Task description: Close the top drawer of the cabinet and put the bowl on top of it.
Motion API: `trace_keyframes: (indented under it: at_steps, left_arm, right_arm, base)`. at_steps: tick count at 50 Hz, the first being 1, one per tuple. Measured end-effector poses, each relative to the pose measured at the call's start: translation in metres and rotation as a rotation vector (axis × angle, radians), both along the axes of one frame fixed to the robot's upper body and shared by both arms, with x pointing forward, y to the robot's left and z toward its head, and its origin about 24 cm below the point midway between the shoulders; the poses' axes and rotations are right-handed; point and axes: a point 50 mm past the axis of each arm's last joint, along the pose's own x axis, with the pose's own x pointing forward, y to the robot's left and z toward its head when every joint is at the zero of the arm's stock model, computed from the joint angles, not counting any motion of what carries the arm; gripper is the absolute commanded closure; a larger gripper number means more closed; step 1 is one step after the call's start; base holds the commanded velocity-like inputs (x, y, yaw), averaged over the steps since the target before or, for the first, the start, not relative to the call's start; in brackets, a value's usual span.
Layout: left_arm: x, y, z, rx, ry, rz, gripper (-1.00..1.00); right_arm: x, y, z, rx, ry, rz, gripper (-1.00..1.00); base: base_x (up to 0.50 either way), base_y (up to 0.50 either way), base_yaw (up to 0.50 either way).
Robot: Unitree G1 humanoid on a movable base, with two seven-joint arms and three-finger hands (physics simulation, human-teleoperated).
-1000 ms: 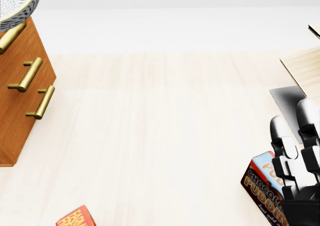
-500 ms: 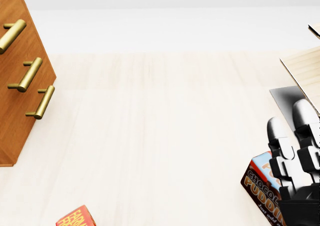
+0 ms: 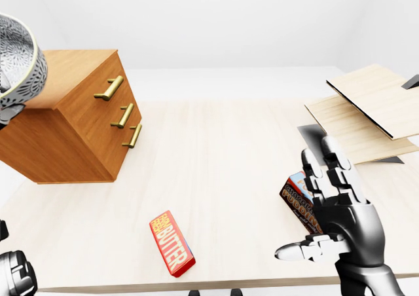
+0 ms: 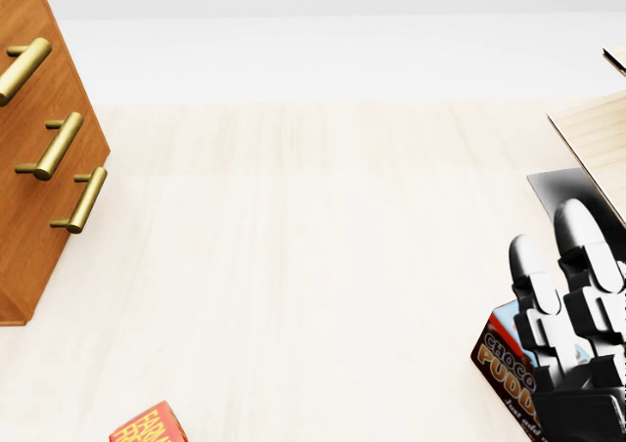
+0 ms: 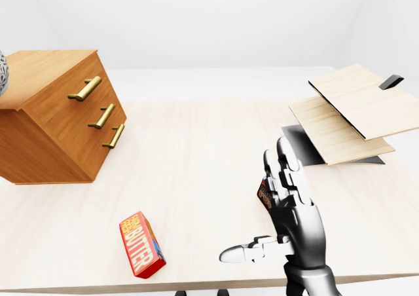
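Spreading right fingers (image 3: 330, 155) wide at four o'clock in left-eye view, gripping nothing, well apart from bowl (image 3: 18, 63) hanging at ten o'clock above cabinet (image 3: 72, 126). Cropping left fingers at the edge, leaving their grip impossible to tell. Showing three drawers (image 3: 122, 105) flush, contents hidden.

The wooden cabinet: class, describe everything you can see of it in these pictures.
The orange-brown wooden cabinet is a plain box with a smooth top and three brass bar handles stacked down its drawer face. No drawer juts out, so the top one looks shut. It stands upright on the pale wooden table, at the left of the left-eye view. A grey patterned bowl overlaps its top's left corner in that view; whether they touch cannot be told.
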Motion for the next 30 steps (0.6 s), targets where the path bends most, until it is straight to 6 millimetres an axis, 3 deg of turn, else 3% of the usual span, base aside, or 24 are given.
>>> trace_keyframes:
  at_steps: [11,30]
  left_arm:
    - [0.001,0.016,0.000,-0.054,-0.017,0.046,1.00]
    - [0.021,0.036,0.006,-0.172,-0.011,0.151,1.00]
  right_arm:
    - [0.001,0.001,-0.001,-0.001,0.009,0.003,-1.00]
    - [0.001,0.001,-0.001,-0.001,0.006,0.004,-1.00]
  base:
    - [0.00,0.00,0.00]
    - [0.00,0.00,0.00]
